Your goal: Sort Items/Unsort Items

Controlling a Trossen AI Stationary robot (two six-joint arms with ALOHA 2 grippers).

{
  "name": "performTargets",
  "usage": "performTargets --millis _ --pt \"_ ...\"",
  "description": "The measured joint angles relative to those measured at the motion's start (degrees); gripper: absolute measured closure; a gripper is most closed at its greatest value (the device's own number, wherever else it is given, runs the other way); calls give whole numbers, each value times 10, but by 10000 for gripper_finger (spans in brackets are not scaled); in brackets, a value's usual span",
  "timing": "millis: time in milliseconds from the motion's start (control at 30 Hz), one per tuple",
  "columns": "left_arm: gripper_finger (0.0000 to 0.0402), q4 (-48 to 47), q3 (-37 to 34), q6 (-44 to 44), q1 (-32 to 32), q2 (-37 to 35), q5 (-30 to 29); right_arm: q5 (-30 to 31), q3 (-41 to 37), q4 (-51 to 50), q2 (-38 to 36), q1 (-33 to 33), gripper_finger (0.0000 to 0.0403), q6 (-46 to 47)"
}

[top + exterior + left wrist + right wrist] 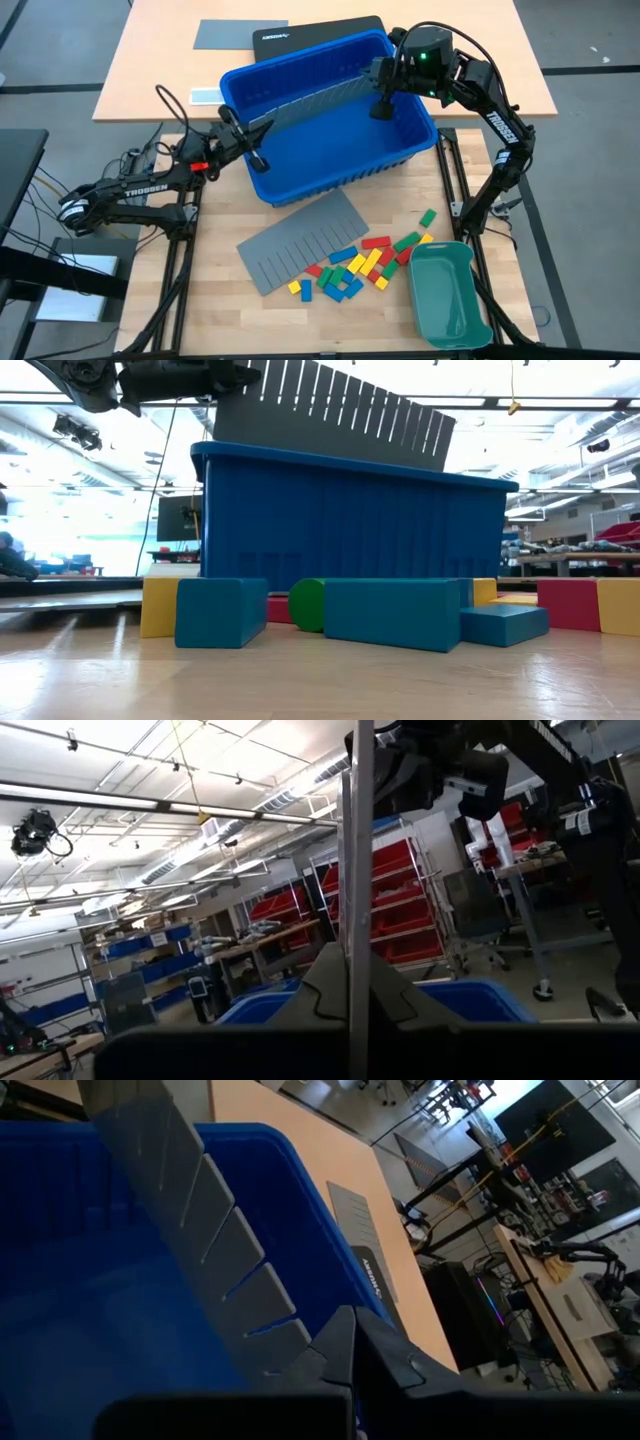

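Pinching 1 grey divider (315,103) over blue bin (330,165) — left pincer (262,128) only; 2nd divider (303,239) flat by blocks (362,265).

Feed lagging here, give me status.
Left gripper shut on grey divider over blue bin, right gripper shut on nothing. Blocks loose on table. Second divider sheet alongside.

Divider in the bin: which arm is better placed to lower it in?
The left arm. The left gripper holds one end of the grey divider over the blue bin, the right gripper nothing; the left should probably descend alone.
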Motion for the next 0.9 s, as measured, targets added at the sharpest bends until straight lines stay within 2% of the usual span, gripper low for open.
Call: performTargets --millis 900 --pt "400 9 0 -4 0 0 3 0 0 -7 0 0 403 0"
